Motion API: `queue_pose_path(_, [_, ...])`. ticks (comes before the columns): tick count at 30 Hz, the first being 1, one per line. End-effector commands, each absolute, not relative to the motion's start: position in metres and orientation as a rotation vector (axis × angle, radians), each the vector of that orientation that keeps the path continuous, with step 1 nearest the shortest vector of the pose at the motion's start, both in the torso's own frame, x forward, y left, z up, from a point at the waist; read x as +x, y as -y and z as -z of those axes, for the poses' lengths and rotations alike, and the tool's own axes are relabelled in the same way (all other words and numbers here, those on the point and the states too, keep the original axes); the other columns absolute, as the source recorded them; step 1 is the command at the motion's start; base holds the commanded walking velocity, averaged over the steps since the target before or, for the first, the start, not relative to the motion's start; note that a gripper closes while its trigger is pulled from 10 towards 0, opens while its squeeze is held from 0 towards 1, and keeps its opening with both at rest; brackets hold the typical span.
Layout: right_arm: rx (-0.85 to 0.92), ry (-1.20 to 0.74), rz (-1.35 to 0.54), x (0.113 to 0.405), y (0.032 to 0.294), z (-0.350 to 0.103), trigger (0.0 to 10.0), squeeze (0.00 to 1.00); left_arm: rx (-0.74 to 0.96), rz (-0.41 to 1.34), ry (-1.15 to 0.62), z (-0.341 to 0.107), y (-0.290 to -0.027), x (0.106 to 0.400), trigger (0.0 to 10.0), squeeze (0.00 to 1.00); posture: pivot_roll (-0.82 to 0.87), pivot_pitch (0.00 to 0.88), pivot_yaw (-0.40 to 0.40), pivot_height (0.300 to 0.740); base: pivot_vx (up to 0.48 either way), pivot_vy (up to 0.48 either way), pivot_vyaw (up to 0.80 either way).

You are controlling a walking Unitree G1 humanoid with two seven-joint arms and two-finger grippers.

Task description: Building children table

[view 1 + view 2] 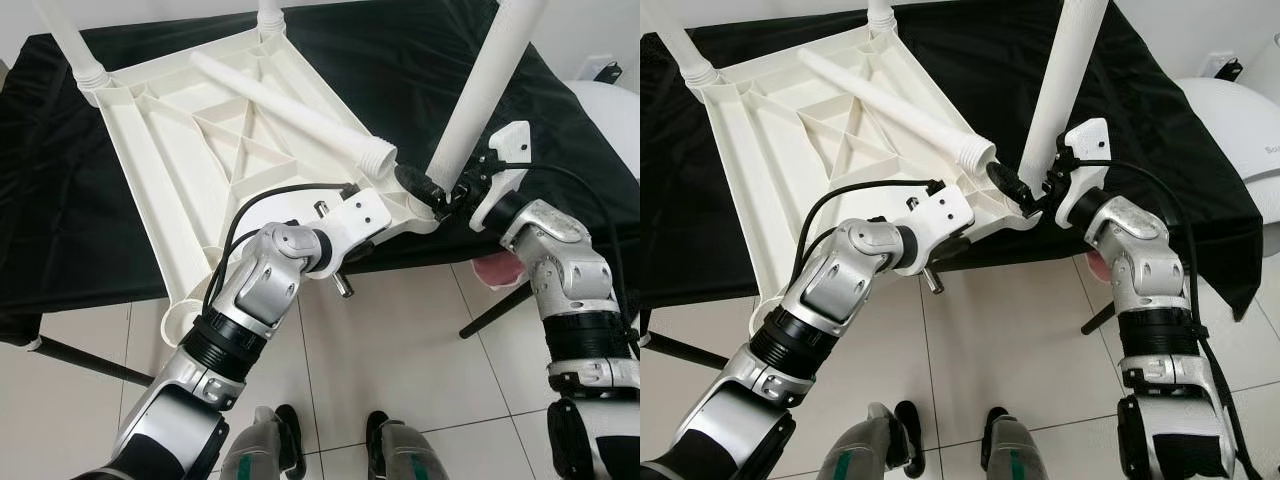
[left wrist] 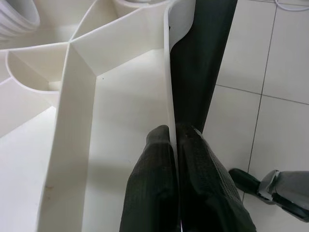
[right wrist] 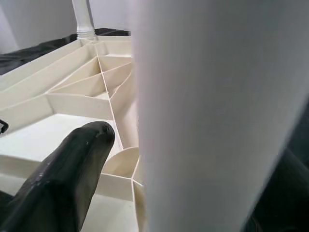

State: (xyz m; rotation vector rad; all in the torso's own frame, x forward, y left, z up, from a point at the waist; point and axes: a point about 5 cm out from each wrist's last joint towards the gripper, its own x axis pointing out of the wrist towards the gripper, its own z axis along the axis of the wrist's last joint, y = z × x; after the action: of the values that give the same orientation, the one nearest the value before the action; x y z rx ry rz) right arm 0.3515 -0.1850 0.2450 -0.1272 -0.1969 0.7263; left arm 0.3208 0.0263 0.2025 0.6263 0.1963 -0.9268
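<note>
A white plastic tabletop (image 1: 165, 190) lies upside down on a black-covered table (image 1: 400, 60), its ribs facing up. Two legs stand in its far corners (image 1: 75, 45) (image 1: 270, 15). A loose leg (image 1: 290, 105) lies slantwise across the ribs, threaded end towards me. My left gripper (image 2: 173, 133) is shut on the tabletop's thin near rim (image 2: 169, 72). At the near right corner, my right gripper (image 1: 437, 197) is open around the base of an upright white leg (image 1: 480, 90), one black finger (image 3: 72, 169) beside it.
A white rounded object (image 1: 1240, 120) stands at the right, past the table. Something pink (image 1: 495, 270) sits under the table's near edge. Black table struts (image 1: 495, 312) (image 1: 80, 360) slant down to the tiled floor. My feet (image 1: 290, 440) are at the bottom.
</note>
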Motion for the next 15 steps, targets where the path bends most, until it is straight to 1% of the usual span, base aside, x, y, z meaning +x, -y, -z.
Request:
queue_pose_path(1, [-0.147,0.193,-0.763,0.352,0.185,-0.243,10.0,0.00,0.656,0.820,-0.141,-0.210,-0.029,0.326,10.0,0.00,-0.16,0.182,0.040,0.740,0.000,0.000,0.00])
queue_pose_path(6, [-0.158,0.200,-0.779,0.353,0.186,-0.244,10.0,0.00,0.655,0.820,-0.142,-0.210,-0.030,0.326,10.0,0.00,-0.16,0.182,0.040,0.740,0.000,0.000,0.00])
queue_pose_path(12, [-0.234,0.177,-0.758,0.362,0.203,-0.243,10.0,0.00,0.654,0.818,-0.145,-0.211,-0.031,0.326,10.0,0.00,-0.15,0.194,0.044,0.740,0.000,0.000,0.00])
queue_pose_path(15, [-0.242,0.174,-0.759,0.363,0.206,-0.242,10.0,0.00,0.654,0.819,-0.146,-0.211,-0.031,0.326,10.0,0.00,-0.15,0.195,0.045,0.740,0.000,0.000,0.00])
